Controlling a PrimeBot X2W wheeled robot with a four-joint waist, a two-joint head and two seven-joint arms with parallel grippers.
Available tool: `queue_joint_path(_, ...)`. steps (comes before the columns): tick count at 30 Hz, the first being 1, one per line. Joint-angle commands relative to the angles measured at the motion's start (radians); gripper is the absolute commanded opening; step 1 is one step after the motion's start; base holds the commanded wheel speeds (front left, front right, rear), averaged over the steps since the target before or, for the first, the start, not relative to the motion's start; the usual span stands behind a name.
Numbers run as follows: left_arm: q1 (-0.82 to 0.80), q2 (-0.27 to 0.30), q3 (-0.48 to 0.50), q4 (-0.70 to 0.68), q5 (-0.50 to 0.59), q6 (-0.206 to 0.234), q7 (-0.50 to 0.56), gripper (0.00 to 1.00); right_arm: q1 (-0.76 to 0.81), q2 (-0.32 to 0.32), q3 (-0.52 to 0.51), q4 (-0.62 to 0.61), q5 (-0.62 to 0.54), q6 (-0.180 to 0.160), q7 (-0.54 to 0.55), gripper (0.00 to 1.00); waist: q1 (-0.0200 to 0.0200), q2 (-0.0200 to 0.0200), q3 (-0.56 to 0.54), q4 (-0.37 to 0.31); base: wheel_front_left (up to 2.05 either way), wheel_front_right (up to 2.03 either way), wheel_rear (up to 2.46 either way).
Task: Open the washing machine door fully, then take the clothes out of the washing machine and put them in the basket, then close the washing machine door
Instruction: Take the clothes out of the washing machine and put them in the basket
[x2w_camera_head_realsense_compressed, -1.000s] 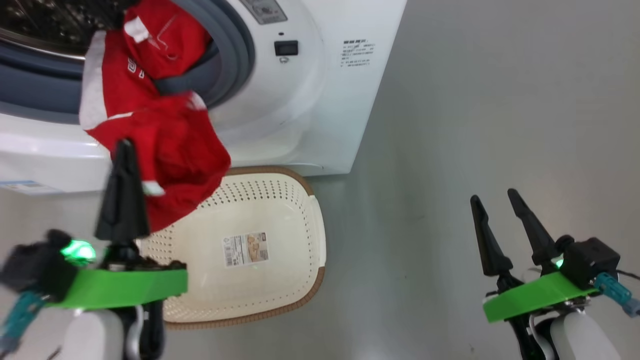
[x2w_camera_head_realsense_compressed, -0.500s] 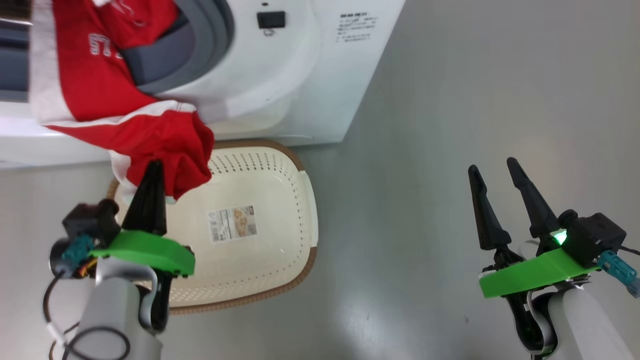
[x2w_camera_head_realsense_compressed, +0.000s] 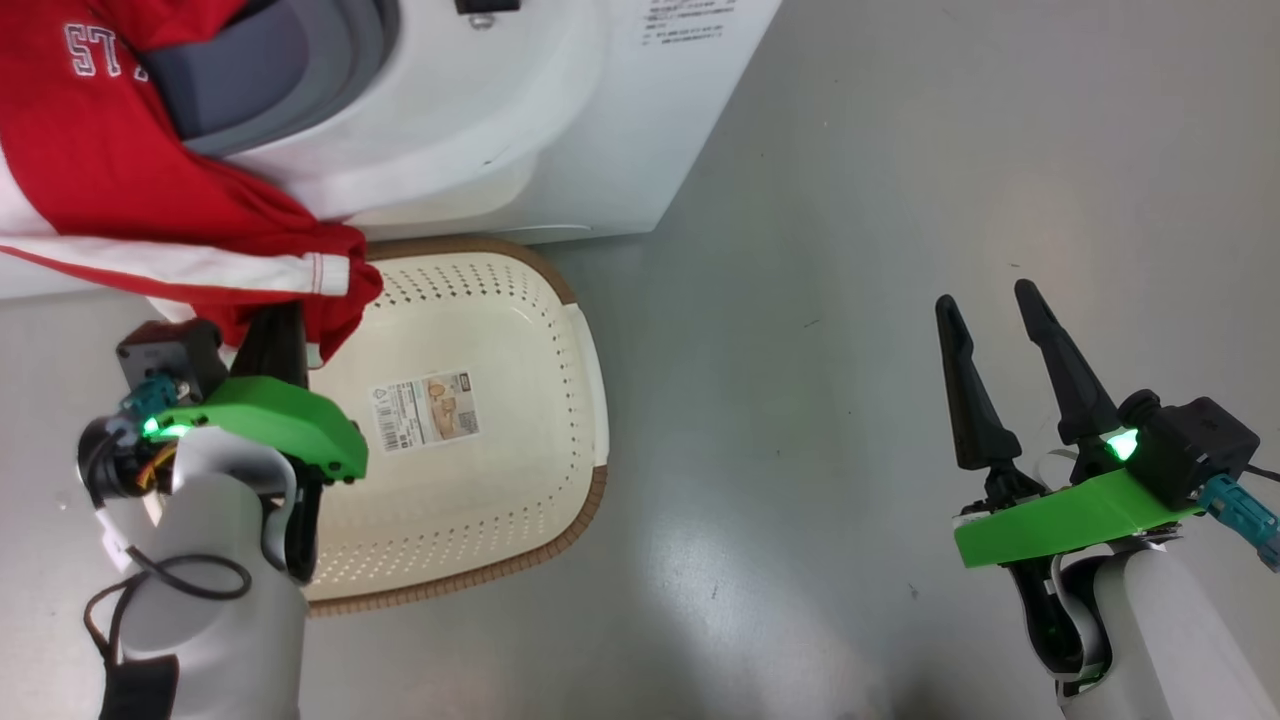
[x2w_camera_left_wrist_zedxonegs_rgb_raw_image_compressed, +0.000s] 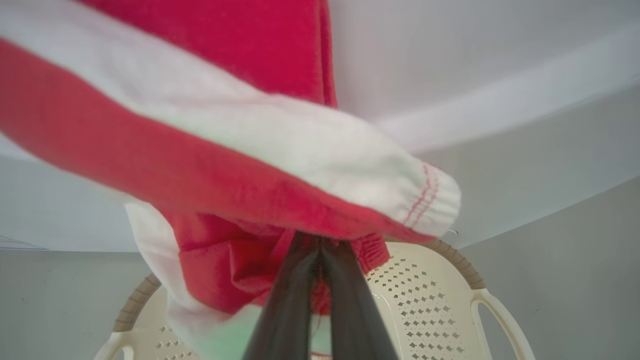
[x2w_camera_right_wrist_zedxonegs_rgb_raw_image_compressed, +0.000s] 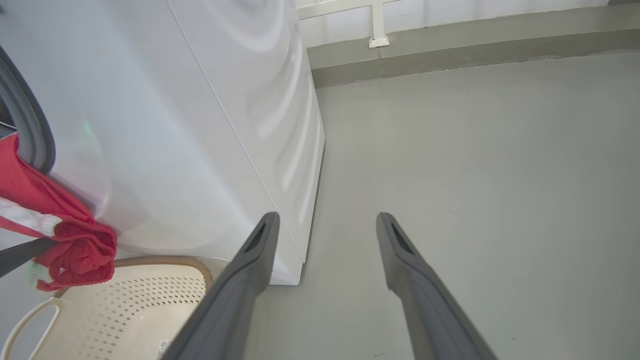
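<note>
At far left, left gripper (x2w_camera_left_wrist_zedxonegs_rgb_raw_image_compressed: 316, 247) pinched tight on the clothes (x2w_camera_head_realsense_compressed: 120, 200): red, white stripe and cuff, soft, draped from the washing machine (x2w_camera_head_realsense_compressed: 480, 130) mouth to over the basket (x2w_camera_head_realsense_compressed: 590, 400) rim. Judgement: pull trailing cloth free, carry over basket middle, then release. Far right, right gripper (x2w_camera_head_realsense_compressed: 985, 295) spread, idle above the floor (x2w_camera_head_realsense_compressed: 800, 350)

- The basket (x2w_camera_head_realsense_compressed: 520, 290) sits on the floor (x2w_camera_head_realsense_compressed: 850, 200), just before the washing machine (x2w_camera_head_realsense_compressed: 560, 130).
- The clothes (x2w_camera_head_realsense_compressed: 110, 190) hang from the washing machine over the basket's left rim.
- The left gripper (x2w_camera_head_realsense_compressed: 280, 330) meets their lower edge.
- The right gripper (x2w_camera_head_realsense_compressed: 985, 300) is well to the right.
</note>
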Motion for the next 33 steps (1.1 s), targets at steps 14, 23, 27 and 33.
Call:
queue_joint_path(14,0.069,0.026,0.047,-0.077,0.002,-0.011,-0.006,1.0,0.023,0.004,0.019,-0.013,-0.015,0.007,-0.006,1.0,0.0,0.0,-0.06,0.035,0.0,0.0,0.0)
queue_joint_path(23,0.176,0.024,0.008,-0.239,-0.056,-0.013,-0.006,1.0,0.046,-0.01,0.014,-0.011,-0.019,0.007,-0.006,1.0,0.0,0.0,-0.099,0.063,0.0,0.0,0.0)
queue_joint_path(27,0.241,0.024,0.005,-0.347,-0.062,-0.009,-0.006,1.0,0.056,-0.016,0.014,-0.011,-0.019,0.007,-0.006,1.0,0.0,0.0,-0.111,0.071,0.0,0.0,0.0)
queue_joint_path(33,0.357,0.024,-0.009,-0.51,-0.053,0.014,-0.006,1.0,0.07,-0.022,0.012,-0.01,-0.017,0.007,-0.006,1.0,0.0,0.0,-0.125,0.076,0.0,0.0,0.0)
